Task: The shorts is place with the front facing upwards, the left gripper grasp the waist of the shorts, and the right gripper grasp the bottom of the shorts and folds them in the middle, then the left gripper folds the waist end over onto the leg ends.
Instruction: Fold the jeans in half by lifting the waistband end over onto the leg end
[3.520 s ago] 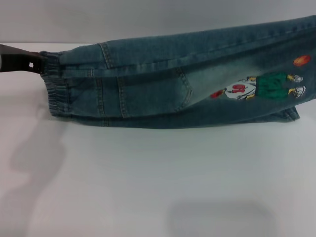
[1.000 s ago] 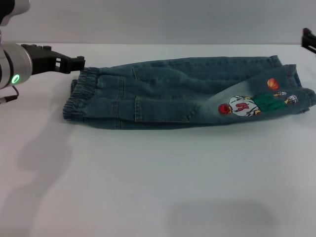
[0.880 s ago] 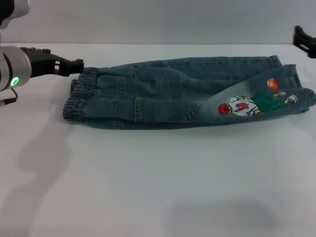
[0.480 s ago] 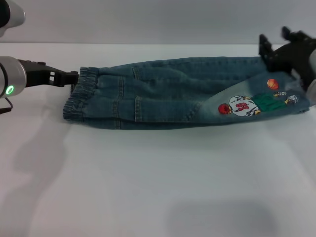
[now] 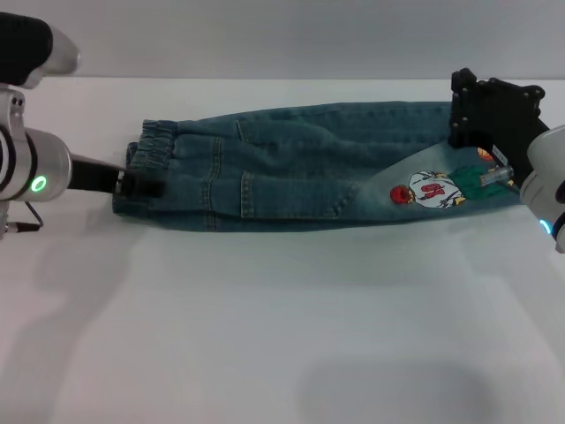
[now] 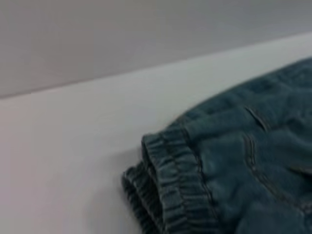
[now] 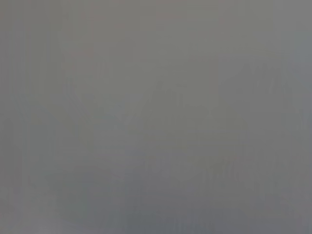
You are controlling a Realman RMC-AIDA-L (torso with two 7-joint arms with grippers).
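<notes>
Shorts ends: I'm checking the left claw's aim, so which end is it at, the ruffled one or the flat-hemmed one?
The ruffled elastic waist. The left claw sits at it, while the flat hems lie opposite, under the right claw.

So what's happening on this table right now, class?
A two-armed robot is folding denim shorts that lie already folded lengthwise on the white table. The left gripper is at the ruffled waist, on the robot's left, while the right gripper is over the leg ends beside the cartoon patch. The fold of the waist end over onto the leg ends is not yet done.
</notes>
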